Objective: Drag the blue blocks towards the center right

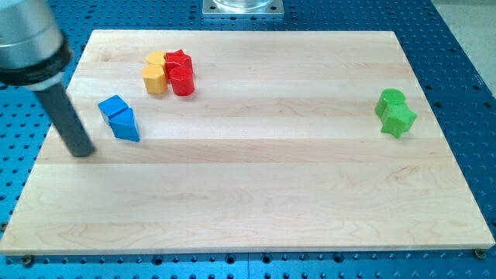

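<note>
Two blue blocks touch each other at the view's left: a blue cube (113, 108) and, just below it and to its right, a blue triangular block (125, 125). My tip (83, 152) rests on the board to the left of and slightly below the blue blocks, a short gap away from them. The dark rod rises from it toward the view's top left corner.
Two yellow blocks (156, 73) and two red blocks (180, 72) cluster at the view's top left. Two green blocks (395, 112) sit at the view's right. The wooden board (256, 194) lies on a blue perforated table.
</note>
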`<action>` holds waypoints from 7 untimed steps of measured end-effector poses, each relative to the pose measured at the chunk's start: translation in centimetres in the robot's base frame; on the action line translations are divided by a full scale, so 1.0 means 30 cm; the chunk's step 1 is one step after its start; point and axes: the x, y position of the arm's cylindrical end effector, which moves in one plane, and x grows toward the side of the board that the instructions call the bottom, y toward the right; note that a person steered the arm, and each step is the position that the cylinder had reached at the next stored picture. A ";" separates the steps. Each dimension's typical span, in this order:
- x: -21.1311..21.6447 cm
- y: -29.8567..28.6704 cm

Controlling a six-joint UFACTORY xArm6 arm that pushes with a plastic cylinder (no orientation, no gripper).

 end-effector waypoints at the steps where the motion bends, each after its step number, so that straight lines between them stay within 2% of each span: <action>1: -0.121 -0.068; 2: -0.289 -0.068; 3: -0.348 -0.042; 4: -0.293 0.076; 7: -0.258 0.125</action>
